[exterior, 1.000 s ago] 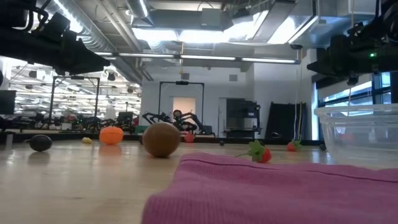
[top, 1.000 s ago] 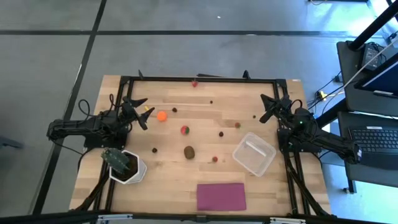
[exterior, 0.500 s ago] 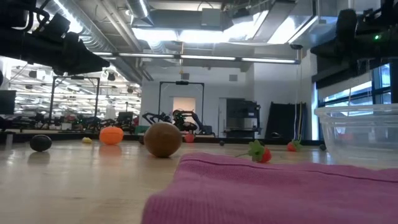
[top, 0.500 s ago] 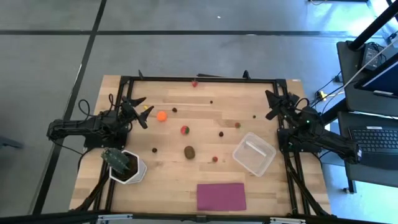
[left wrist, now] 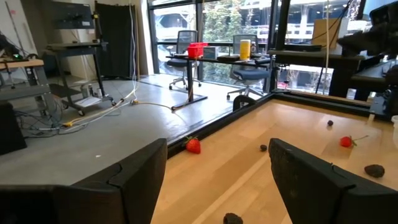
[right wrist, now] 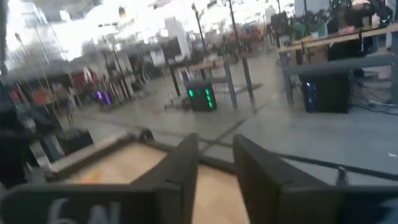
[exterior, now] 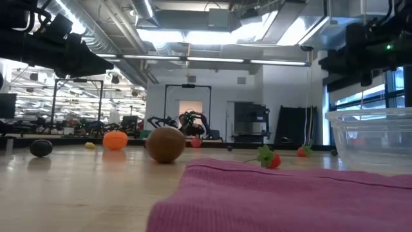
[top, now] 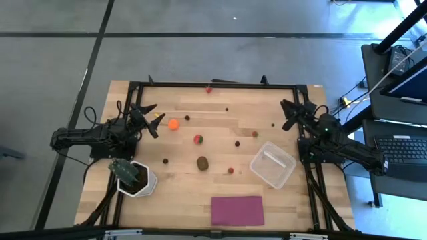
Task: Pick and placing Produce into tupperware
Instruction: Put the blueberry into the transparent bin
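Still nothing in the tupperware (top: 273, 164); it sits near the surface's (top: 180, 193) right edge, no produce inside. Produce all loose on the surface: orange ball (top: 173, 124) by the left arm, red-and-green piece (top: 198, 139) mid-surface, brown oval (top: 203, 163) nearer the front, small red piece (top: 231, 171) beside the tub's left, dark berries (top: 237, 143) scattered, one red piece (top: 209, 89) at the far rail.

Change: right pincer (top: 291, 114), off the tub's far side, was shut a second ago; the wrist view now shows a narrow gap between its fingers (right wrist: 180, 165), nothing held. It also shifted slightly. Probably readying a first pick.

Left pincer (top: 148, 119) unmoved, parted wide, empty, just beside the orange ball. Zero pieces placed.
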`<act>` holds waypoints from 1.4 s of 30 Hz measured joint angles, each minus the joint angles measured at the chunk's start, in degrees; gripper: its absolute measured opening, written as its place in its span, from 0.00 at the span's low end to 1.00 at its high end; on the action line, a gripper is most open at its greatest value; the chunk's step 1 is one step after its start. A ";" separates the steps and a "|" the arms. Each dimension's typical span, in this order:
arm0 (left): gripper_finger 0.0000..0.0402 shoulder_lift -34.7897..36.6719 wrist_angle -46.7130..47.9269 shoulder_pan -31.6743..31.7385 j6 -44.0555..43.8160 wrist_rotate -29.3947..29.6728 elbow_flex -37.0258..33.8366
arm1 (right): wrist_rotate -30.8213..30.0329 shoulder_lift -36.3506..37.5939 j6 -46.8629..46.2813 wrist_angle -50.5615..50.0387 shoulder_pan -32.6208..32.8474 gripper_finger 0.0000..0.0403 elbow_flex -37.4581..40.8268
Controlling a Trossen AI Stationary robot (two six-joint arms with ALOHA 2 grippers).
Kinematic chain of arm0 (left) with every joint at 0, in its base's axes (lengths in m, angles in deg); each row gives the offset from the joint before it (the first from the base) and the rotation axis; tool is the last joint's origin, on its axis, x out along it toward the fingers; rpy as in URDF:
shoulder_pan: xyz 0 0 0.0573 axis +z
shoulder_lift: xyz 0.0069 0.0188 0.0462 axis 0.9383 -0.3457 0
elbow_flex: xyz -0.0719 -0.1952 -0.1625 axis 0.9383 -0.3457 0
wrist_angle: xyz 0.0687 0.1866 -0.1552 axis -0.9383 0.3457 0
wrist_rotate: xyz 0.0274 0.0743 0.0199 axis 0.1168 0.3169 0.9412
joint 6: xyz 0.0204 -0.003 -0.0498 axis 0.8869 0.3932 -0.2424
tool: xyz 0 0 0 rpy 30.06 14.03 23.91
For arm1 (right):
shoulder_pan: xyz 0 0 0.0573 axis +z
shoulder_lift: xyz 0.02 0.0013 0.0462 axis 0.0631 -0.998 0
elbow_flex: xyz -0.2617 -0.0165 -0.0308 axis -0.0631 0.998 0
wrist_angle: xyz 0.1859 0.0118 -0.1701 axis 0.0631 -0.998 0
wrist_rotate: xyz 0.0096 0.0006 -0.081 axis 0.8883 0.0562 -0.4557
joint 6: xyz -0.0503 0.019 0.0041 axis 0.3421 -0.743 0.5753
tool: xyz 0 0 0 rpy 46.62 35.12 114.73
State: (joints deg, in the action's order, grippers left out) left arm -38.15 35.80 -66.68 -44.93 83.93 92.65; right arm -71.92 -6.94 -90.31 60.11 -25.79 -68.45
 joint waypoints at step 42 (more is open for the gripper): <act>0.68 -0.01 -0.44 0.00 -0.11 -0.06 -0.03 | 5.04 -31.97 -28.65 -14.39 -2.04 0.41 -0.07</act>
State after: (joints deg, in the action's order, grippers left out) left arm -38.16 35.36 -66.68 -45.04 83.88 92.62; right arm -66.89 -38.91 -118.96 45.72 -27.83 -68.51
